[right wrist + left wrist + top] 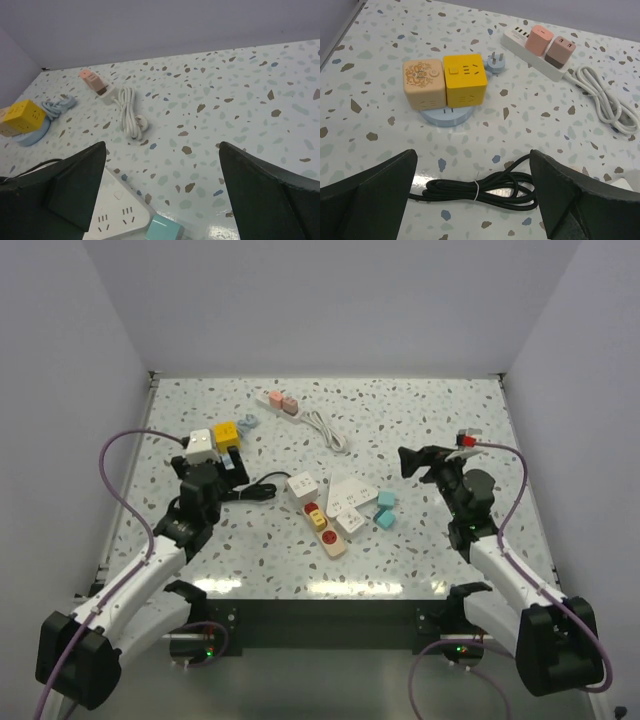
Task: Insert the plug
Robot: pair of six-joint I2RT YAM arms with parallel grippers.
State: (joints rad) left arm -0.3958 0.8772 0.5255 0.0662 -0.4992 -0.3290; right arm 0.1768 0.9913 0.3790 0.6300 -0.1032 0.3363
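Left wrist view first: the left gripper point(475, 200) hangs slack, its fingers spread wide with nothing clasped, and a bundled black cord point(480, 189) shows between them on the speckled table point(380, 50). The right gripper point(162, 195) is likewise spread and empty, over the corner of a white socket block point(117, 212) and a teal block point(164, 231). Further off, a cream cube point(423, 84) and a yellow cube socket point(465, 79) touch side by side on a pale blue base point(445, 116). The blue plug point(496, 63) lies on the table just beside the yellow one, prongs showing — not in any socket. Farthest, a white power strip point(540, 62) carries two pink adapters point(540, 40), with its white cord point(607, 102) bundled alongside.
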